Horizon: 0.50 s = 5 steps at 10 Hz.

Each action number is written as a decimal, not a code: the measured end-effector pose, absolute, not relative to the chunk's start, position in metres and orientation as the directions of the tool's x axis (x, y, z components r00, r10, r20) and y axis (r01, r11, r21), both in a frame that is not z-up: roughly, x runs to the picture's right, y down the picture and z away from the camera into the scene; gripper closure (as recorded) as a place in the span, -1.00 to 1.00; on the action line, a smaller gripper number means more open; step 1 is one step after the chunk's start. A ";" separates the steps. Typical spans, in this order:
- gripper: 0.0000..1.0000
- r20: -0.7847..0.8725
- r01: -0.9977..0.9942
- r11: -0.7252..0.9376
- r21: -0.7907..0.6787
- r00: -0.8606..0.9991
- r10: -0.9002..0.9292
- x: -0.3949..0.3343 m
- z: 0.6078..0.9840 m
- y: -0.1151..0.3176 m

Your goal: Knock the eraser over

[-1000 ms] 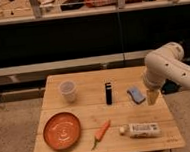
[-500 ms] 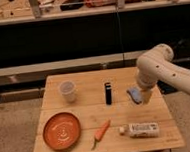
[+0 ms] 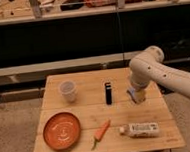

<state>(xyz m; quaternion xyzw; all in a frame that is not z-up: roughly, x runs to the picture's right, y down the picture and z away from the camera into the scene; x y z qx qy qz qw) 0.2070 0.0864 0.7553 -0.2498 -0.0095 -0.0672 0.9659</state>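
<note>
The eraser [image 3: 108,93] is a narrow black block standing upright near the middle of the wooden table [image 3: 87,114]. My gripper [image 3: 136,97] hangs from the white arm at the right of the table, a short way right of the eraser and apart from it. It is well above the flat blue-grey pad [image 3: 131,93], which it mostly covers.
A white cup [image 3: 67,91] stands left of the eraser. An orange plate [image 3: 61,131] lies at the front left. A carrot [image 3: 101,132] lies in front of the eraser. A white labelled package [image 3: 141,130] lies at the front right. A dark shelf runs behind the table.
The arm and gripper have moved left across the table toward the eraser, now over the blue-grey pad. The eraser still stands upright.
</note>
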 end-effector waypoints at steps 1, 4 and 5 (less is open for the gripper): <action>-0.60 0.057 0.136 0.867 -0.480 0.991 -0.124 0.204 0.759 0.087; -0.60 0.071 0.134 0.868 -0.478 0.991 -0.114 0.199 0.769 0.089; -0.60 0.075 0.136 0.868 -0.477 0.991 -0.114 0.197 0.771 0.089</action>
